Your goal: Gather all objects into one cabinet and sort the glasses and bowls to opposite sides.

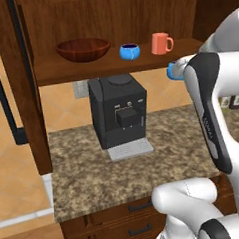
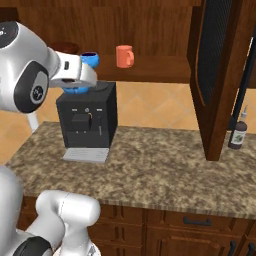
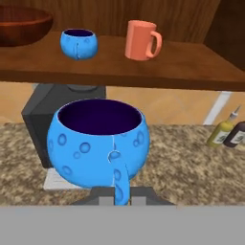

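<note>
while my gripper (image 3: 121, 197) is clamped on the blue cup (image 3: 98, 141) handle, transport is underway. next: raise it onto the cabinet shelf (image 3: 182, 67) beside the orange mug (image 3: 141, 40).

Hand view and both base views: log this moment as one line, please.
gripper: shut on blue cup handle, held in front of the shelf | on shelf: brown bowl, second blue cup, orange mug | coffee machine on counter

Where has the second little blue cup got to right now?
The second blue cup is held in the gripper by its handle, in the air just below the cabinet shelf, over the counter. The other blue cup and the orange mug stand on the shelf above.
</note>
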Controlling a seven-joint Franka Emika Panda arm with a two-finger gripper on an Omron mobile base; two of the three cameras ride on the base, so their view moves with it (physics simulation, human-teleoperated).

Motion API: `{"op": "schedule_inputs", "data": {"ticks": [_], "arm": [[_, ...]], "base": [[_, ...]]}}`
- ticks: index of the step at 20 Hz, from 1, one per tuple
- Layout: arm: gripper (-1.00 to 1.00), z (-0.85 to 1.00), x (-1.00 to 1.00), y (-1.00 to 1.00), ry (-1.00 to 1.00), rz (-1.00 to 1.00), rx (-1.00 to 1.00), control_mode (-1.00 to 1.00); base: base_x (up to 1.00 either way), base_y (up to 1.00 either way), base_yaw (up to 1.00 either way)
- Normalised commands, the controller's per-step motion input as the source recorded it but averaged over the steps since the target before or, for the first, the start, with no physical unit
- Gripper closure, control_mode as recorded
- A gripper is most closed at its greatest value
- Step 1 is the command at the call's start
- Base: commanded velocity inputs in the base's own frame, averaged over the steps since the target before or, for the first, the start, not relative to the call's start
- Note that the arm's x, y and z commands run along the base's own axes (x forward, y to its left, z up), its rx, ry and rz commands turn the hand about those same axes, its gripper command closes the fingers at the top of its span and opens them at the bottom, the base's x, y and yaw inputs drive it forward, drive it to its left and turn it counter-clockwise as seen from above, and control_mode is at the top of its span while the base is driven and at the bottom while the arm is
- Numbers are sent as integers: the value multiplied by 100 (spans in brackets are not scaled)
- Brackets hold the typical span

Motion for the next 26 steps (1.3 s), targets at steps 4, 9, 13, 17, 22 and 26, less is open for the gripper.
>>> {"op": "schedule_inputs", "data": {"ticks": [4, 9, 13, 17, 22, 26], "arm": [[100, 11, 77, 8, -1, -3, 0, -100], [100, -9, 79, 9, -9, -2, 0, -100], [100, -2, 51, 4, -16, -2, 0, -100], [100, -39, 31, 1, -15, -3, 0, -100], [100, -23, 31, 0, -1, -3, 0, -100], [100, 1, 58, 0, -3, 0, 4, -100]], "base": [[0, 0, 0], [0, 0, 0], [0, 0, 0], [0, 0, 0], [0, 0, 0], [0, 0, 0]]}}
